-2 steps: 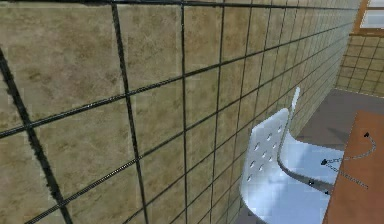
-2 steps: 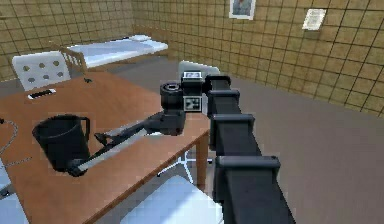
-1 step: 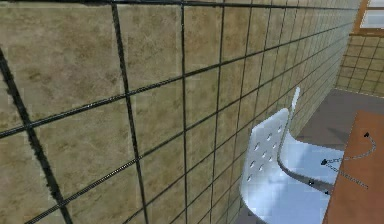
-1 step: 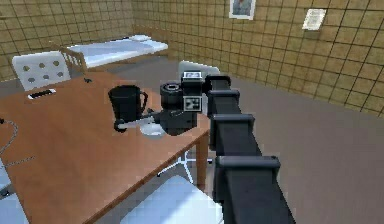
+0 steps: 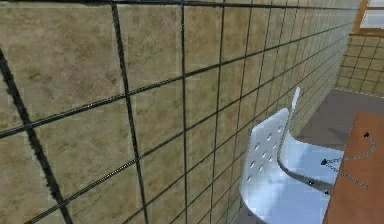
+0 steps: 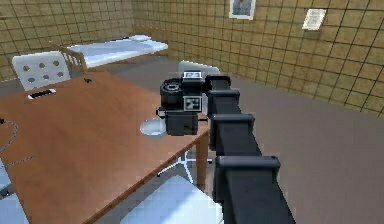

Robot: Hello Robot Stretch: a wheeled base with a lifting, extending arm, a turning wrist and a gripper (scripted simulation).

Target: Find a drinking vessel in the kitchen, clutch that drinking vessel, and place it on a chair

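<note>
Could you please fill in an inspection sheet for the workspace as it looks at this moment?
Surface: brown wooden table, standing on a grey floor.
Job's things: a small pale round thing lies on the table close to the gripper; too small to call it a drinking vessel. One white chair stands at the table's far end, and a second white chair at its near edge.
Clutter: a flat dark thing on the table.
Grippers: the gripper is at the table's edge; I cannot tell whether it holds anything.
Cables: a thin dark wiry thing on the table; unclear what it is.
Surroundings: tan tiled wall, a bed, a wall picture.
</note>
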